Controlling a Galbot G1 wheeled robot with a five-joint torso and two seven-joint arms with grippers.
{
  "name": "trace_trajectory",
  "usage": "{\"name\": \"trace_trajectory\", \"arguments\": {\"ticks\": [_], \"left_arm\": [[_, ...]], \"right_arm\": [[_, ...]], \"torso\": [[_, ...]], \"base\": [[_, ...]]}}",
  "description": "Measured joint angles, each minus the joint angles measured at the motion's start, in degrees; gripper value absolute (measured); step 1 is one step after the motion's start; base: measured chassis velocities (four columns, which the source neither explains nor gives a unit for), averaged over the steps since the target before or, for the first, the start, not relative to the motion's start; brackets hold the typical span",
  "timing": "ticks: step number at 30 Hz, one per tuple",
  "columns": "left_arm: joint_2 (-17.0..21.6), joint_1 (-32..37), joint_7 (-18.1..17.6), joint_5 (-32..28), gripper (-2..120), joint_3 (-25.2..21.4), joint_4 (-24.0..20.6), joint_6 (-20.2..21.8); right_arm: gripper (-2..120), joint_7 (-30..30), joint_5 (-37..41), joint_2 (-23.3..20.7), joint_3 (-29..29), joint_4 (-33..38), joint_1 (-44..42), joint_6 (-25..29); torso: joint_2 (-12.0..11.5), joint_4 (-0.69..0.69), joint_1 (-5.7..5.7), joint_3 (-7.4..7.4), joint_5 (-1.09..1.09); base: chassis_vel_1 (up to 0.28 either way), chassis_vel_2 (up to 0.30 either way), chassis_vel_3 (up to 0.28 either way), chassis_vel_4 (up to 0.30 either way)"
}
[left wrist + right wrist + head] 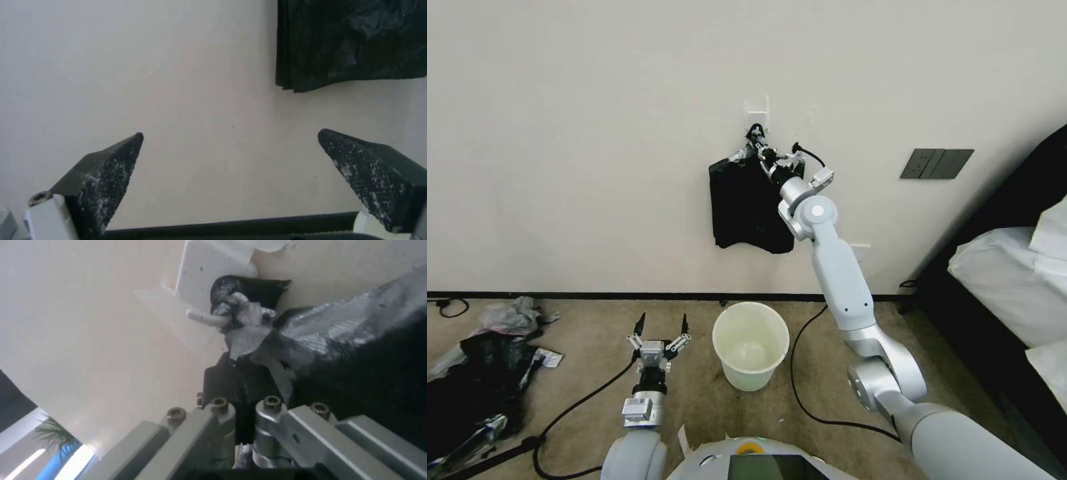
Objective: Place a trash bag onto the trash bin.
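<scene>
— While your right arm reaches up to the wall in the head view, where do its fingers sit?

— Your right gripper [764, 155] is at the top of the hanging sheaf of black bags [747, 210], just under the white wall hook [758, 107]. The trash bin [751, 344] stands open on the carpet well below those fingers, close beside your left gripper [662, 328], whose fingers are spread with nothing between them. A heap of plastic litter [477, 363] lies farther out on that gripper's other side.

— And the left wrist view?

— You see both fingertips [116, 166] wide apart, bare wall between them; the lower corner of the sheaf [351, 43] hangs well beyond them.

— The right wrist view?

— Your right gripper's [242, 380] fingers are pressed close together on black plastic just short of the sheaf's knotted top [245, 311], which loops over the hook's peg [204, 316]. Whether they pinch one trash bag or several layers, you cannot tell. The sheaf's body [365, 350] spreads away beside the fingers.
</scene>
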Motion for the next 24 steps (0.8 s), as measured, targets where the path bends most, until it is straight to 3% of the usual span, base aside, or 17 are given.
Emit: {"name": "trace_trajectory", "arguments": {"ticks": [7,14,24], "left_arm": [[-0.04,-0.18,0.0,0.02,100,0.45,-0.06,0.03],[0.15,-0.27,-0.01,-0.06,100,0.55,-0.27,0.09],[0.24,-0.29,-0.2,-0.09,100,0.88,-0.5,0.29]], "right_arm": [[0,0.0,-2.25,-2.46,-1.24,5.25,-3.98,0.06],[0,-1.03,-6.65,-6.76,-1.91,15.17,-14.74,0.6],[0,-1.6,-10.65,-9.0,-1.8,22.52,-24.15,0.98]], "torso": [[0.0,-0.01,0.0,0.0,0.01],[0.0,-0.02,0.0,-0.01,0.01],[0.0,0.0,0.0,-0.01,0.0]], "base": [[0.0,0.0,0.0,0.0],[0.0,0.0,0.0,0.0],[0.0,0.0,0.0,0.0]]}}
